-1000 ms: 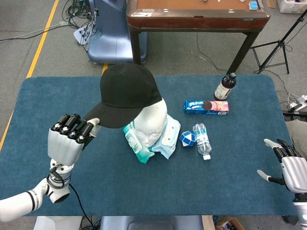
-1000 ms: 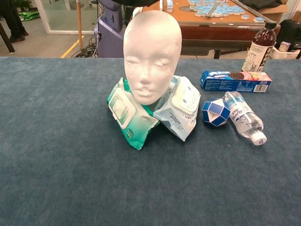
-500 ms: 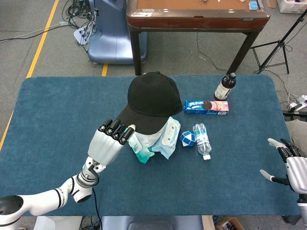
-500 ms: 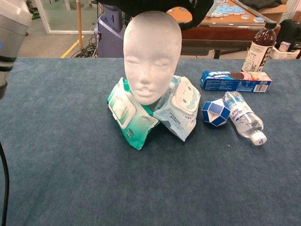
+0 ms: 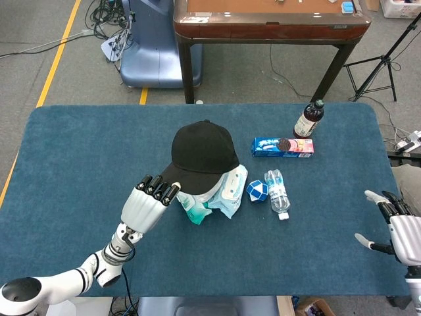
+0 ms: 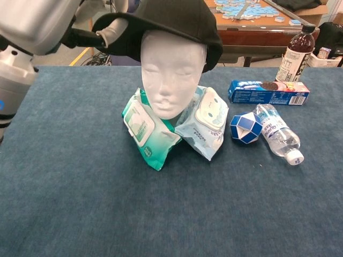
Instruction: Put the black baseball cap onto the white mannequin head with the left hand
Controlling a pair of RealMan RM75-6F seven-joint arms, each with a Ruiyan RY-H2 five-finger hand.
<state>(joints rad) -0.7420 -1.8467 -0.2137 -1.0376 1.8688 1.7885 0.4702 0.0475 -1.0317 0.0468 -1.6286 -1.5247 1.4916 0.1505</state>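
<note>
The black baseball cap [image 5: 200, 153] [image 6: 171, 21] sits on top of the white mannequin head [image 6: 169, 75], its brim pointing toward the front left. My left hand [image 5: 150, 199] [image 6: 51, 24] pinches the brim's edge between thumb and fingers. In the head view the cap hides nearly all of the mannequin head. My right hand [image 5: 398, 227] hangs at the table's right edge with fingers spread and nothing in it.
Two wet-wipe packs [image 6: 147, 131] [image 6: 206, 126] lean against the mannequin's base. To the right lie a blue-white puzzle ball [image 6: 245, 127], a water bottle [image 6: 277, 134], a cookie box [image 6: 268, 92] and a dark drink bottle [image 6: 295, 53]. A wooden table [image 5: 270, 20] stands behind.
My left hand carried the cap from the left and above, rightward and down onto the mannequin head. The right hand stayed put.
</note>
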